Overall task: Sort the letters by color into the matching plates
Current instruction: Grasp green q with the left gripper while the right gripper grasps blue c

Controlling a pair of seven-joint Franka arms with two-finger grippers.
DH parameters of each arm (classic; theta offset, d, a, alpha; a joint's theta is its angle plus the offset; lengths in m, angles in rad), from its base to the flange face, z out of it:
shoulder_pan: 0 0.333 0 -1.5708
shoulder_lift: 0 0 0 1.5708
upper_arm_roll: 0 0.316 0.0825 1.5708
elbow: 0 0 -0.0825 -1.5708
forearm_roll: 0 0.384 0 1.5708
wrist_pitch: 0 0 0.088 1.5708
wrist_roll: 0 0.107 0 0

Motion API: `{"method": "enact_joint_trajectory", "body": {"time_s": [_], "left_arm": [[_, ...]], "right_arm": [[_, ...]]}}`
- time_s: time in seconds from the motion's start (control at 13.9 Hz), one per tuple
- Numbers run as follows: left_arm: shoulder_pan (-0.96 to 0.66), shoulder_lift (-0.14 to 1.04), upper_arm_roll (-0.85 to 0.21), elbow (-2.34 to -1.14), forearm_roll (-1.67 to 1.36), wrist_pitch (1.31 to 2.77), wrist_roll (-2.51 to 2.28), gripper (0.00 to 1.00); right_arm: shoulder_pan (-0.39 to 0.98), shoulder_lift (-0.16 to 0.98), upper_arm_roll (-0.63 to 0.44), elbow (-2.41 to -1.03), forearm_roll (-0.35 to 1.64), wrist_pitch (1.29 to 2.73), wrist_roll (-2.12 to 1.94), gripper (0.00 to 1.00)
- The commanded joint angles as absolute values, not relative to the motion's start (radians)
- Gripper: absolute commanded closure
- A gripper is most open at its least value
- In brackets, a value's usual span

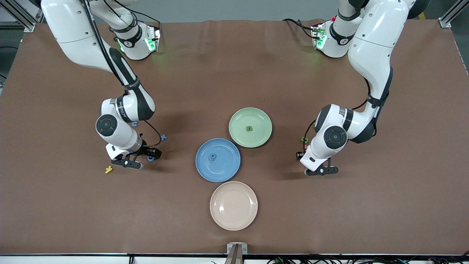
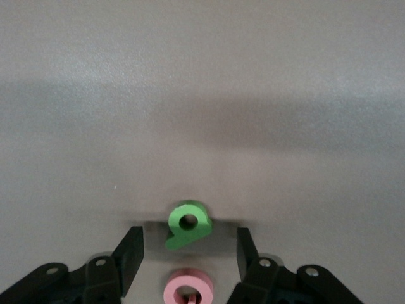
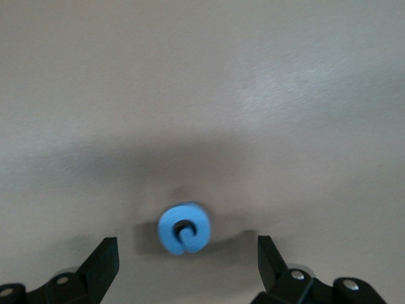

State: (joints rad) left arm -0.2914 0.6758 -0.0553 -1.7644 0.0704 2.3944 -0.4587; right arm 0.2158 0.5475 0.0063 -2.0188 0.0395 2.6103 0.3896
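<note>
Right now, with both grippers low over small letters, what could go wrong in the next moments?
1. The left gripper straddles a green letter with a pink letter just beside it; closing may catch or push the pink one too.
2. The right gripper stands open around a blue letter, which lies flat on the table; the fingertips may slide over it or scrape the cloth.

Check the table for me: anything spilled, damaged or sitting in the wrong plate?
Nothing stands out. The blue plate holds one blue letter, the green plate one green letter, and the cream plate is bare. Loose letters lie flat on the table, including a yellow letter.
</note>
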Motion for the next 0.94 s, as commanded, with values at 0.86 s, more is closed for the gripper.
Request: {"method": "enact_joint_trajectory", "body": {"time_s": [0.86], "left_arm": [[-0.281,0.676,-0.061,-1.778,0.087,2.421,-0.453,0.75]], "right_arm": [[0.232,0.592,0.002,-1.974,0.046,2.620,0.380,0.24]]}}
